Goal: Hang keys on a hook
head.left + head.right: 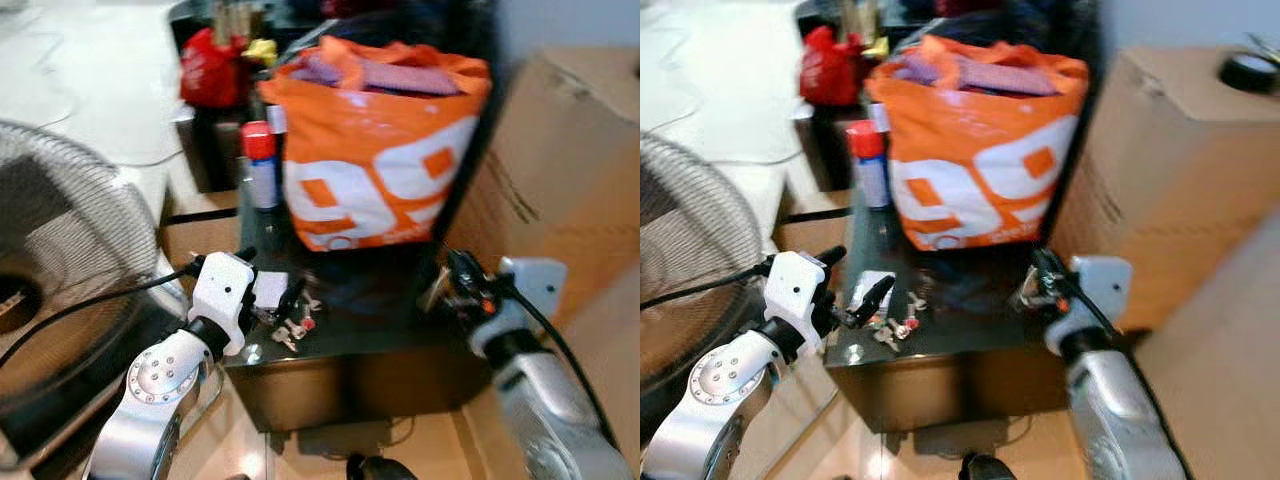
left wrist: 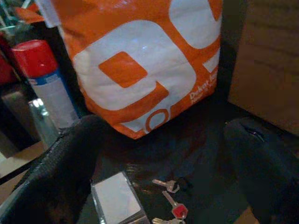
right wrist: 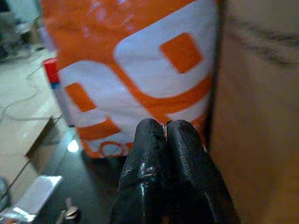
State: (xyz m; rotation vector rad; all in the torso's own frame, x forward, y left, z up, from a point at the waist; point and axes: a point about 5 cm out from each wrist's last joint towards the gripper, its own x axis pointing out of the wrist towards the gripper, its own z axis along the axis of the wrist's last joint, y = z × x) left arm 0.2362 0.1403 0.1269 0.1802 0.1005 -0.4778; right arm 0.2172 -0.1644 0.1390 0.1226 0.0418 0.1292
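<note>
- We see both head views softened by motion blur, worst along the edges.
- The glossy dark bench (image 1: pixel 400 345) throws back small glints.
- Our wrist views are dim; the orange-and-white plastic bag (image 2: pixel 145 60) stays bright, while the black fingers (image 3: pixel 159 177) blur up close.

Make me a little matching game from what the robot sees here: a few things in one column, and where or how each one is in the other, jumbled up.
Things:
1. keys
2. spray can
3. left gripper
4. right gripper

Descriptions:
A. fingers pressed together, pointing at the orange bag
B. standing upright beside the orange bag, red cap on top
C. lying flat on the dark table, one with a red head
D. fingers spread wide, just over the keys

Pairs: 1-C, 2-B, 3-D, 4-A
</note>
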